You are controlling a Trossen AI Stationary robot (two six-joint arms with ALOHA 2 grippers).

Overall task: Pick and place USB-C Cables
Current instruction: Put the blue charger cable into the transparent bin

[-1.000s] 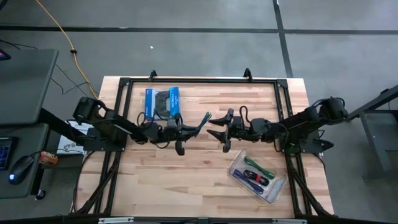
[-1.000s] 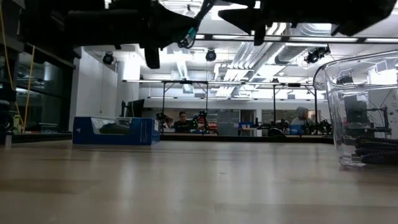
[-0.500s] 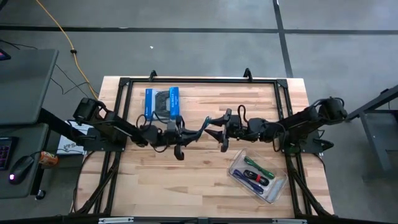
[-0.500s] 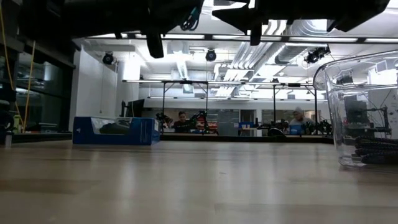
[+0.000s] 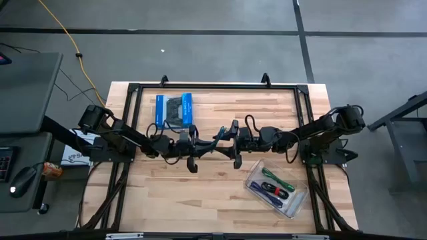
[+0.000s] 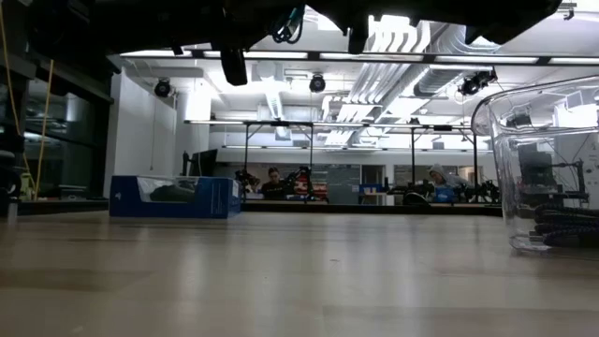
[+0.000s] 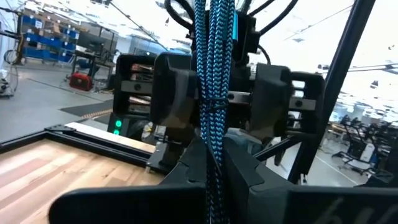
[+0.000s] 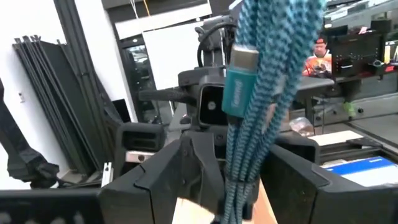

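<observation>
teal cable bundle [image 7: 213,87], braided, folded, banded

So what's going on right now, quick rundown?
Left gripper shut on teal cable, mid-air above table centre. Right gripper open around it, handover. Other cables in clear container. Nothing in between.
</observation>
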